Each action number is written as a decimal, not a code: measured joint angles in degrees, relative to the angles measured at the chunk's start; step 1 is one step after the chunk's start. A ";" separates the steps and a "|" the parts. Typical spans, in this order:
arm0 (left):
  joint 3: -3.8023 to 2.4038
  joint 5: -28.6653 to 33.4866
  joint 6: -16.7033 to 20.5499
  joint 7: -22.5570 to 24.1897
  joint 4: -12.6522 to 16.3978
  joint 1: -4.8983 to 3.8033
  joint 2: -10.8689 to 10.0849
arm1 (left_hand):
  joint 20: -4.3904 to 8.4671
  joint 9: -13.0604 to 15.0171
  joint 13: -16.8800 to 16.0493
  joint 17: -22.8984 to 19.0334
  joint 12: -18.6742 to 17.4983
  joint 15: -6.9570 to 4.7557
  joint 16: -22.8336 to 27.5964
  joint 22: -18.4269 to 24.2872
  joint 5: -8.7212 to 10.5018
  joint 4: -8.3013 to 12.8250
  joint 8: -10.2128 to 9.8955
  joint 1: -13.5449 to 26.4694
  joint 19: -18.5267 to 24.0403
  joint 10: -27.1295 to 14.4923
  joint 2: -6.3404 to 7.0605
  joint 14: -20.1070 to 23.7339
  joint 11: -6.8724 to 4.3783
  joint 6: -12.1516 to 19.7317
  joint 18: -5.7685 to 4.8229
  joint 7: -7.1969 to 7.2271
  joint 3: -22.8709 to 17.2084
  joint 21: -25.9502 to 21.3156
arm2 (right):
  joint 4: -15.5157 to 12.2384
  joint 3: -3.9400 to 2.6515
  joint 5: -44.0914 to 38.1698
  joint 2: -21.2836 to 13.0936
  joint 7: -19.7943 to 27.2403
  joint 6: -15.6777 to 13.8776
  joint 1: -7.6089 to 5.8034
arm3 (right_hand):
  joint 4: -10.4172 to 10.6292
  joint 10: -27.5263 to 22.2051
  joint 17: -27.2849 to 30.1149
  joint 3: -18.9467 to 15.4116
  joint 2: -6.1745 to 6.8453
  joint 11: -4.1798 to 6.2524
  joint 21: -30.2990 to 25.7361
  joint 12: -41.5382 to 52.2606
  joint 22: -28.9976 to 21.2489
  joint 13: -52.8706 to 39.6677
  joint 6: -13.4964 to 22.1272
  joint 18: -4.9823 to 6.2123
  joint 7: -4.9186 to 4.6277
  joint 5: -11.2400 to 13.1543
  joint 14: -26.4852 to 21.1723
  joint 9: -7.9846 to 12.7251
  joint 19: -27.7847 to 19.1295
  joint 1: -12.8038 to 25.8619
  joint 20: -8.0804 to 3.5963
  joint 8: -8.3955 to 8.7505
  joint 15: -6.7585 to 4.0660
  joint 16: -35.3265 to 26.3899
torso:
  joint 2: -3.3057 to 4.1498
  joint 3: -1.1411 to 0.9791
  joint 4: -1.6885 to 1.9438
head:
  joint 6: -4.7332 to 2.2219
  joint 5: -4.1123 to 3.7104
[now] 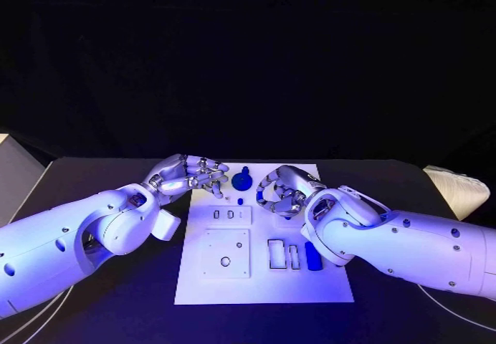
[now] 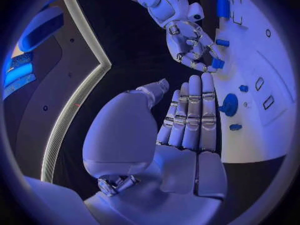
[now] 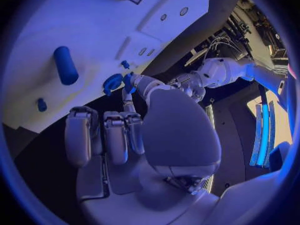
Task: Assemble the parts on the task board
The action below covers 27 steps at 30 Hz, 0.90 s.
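Board [image 1: 264, 283] lies white on the black table, long axis running near to far, between our two arms. Left hand [image 1: 188, 175] sits at the board's far left corner; right hand [image 1: 284, 190] hovers over the board's far middle.

Parts, largest first: a blue cylinder [image 1: 312, 256] lies near the right edge, long axis near to far, beside two empty slots; a round blue knob [image 1: 242, 180] stands at the far end, between the two hands; a small blue peg [image 1: 240, 202] stands just near of the knob.

Right hand: fingers curled in, and the left wrist view shows a small blue block [image 2: 217, 63] pinched at its fingertips. So this hand is grasping a part above the board.

Left hand: fingers straight and side by side in its wrist view, thumb apart, nothing held; released.

We judge the coming move to be a placement by the right hand; the knob lies just left of its fingers. Target seat cannot be told.
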<state>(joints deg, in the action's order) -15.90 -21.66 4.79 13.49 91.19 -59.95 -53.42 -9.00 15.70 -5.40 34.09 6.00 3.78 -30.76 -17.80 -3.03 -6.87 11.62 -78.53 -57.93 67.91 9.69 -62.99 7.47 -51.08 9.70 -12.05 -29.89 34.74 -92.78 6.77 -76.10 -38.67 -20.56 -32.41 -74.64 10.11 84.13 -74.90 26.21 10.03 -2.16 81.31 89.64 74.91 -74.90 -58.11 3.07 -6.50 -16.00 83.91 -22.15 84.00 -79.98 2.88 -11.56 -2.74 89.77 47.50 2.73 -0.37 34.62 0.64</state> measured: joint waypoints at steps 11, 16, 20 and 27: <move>0.00 0.09 -0.11 -0.53 -0.37 0.01 0.37 | 0.72 0.46 -1.59 1.83 2.00 -1.04 -3.03 -1.18 0.00 0.32 -0.23 0.03 -0.73 1.14 -0.03 -1.61 -0.71 -0.11 0.00 0.30 0.32 2.31 | -0.24 0.16 -3.68 2.67 -4.39 0.01 2.18 | -0.16 0.00 -0.05 0.48 0.70 0.00 -0.22 0.00 -0.01 0.00 0.20 0.00 -0.02 -0.76 0.12 0.00 0.00 0.86 0.00 -0.66 0.29 0.00 | 0.06 0.04 0.03 | 0.37 0.13; 0.00 0.24 -0.17 -0.74 -0.46 0.01 0.38 | 0.93 0.79 -2.50 3.78 2.82 -1.32 -6.10 -2.31 0.00 0.32 -0.35 0.22 -0.94 1.13 -0.22 -2.35 -0.72 -0.11 0.00 0.30 0.32 4.35 | 0.04 0.16 -5.41 3.58 -5.67 -0.06 2.64 | -0.16 0.00 -0.05 0.48 1.15 0.00 -0.22 0.00 0.04 0.00 0.29 0.00 -0.10 -0.77 0.12 0.00 0.00 1.31 0.00 -1.68 0.29 0.00 | 0.08 0.02 0.04 | 0.54 0.15; 0.00 0.36 -0.24 -0.85 -0.47 0.01 0.37 | 1.23 0.97 -3.06 5.22 3.14 -1.32 -8.35 -3.12 0.00 0.32 -0.47 0.22 -1.24 0.57 -0.23 -2.76 -0.81 0.02 0.00 0.44 0.32 5.83 | 0.39 0.16 -6.53 3.93 -6.35 -0.12 2.75 | -0.16 0.00 -0.04 0.48 1.27 0.00 -0.22 0.00 0.04 0.00 0.30 0.00 -0.10 -0.77 0.12 -0.01 0.00 1.44 0.00 -1.79 0.29 0.00 | 0.09 0.03 0.07 | 0.73 0.34; 0.00 0.48 -0.36 -1.03 -0.52 0.01 0.38 | 1.23 1.21 -3.56 6.76 3.49 -1.32 -10.74 -4.12 0.00 0.32 -0.67 0.22 -1.24 0.14 -0.23 -2.76 -0.78 0.09 0.01 0.51 0.32 7.39 | 0.88 0.16 -7.91 4.69 -7.08 -0.16 2.85 | -0.16 0.00 -0.04 0.48 1.29 0.00 -0.22 0.00 0.03 -0.05 0.40 0.00 -0.04 -0.77 0.12 -0.41 0.00 2.03 0.01 -1.83 0.29 0.00 | 0.09 0.04 0.06 | 1.03 0.53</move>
<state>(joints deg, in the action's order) -15.90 -21.18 4.43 12.46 90.67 -59.93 -53.04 -7.77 16.91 -8.96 40.86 9.49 2.47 -41.50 -21.92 -3.03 -6.55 10.95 -78.30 -59.18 68.04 9.46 -65.75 6.69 -50.99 9.71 -11.54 -29.57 42.13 -91.90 6.93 -84.01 -33.99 -27.64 -32.57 -71.79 9.95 84.12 -74.94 26.69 11.32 -2.16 81.09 89.64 74.94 -74.95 -57.71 3.07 -6.54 -16.76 84.03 -22.56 84.00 -77.95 2.88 -13.39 -2.45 89.77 47.60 2.77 -0.31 35.65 1.17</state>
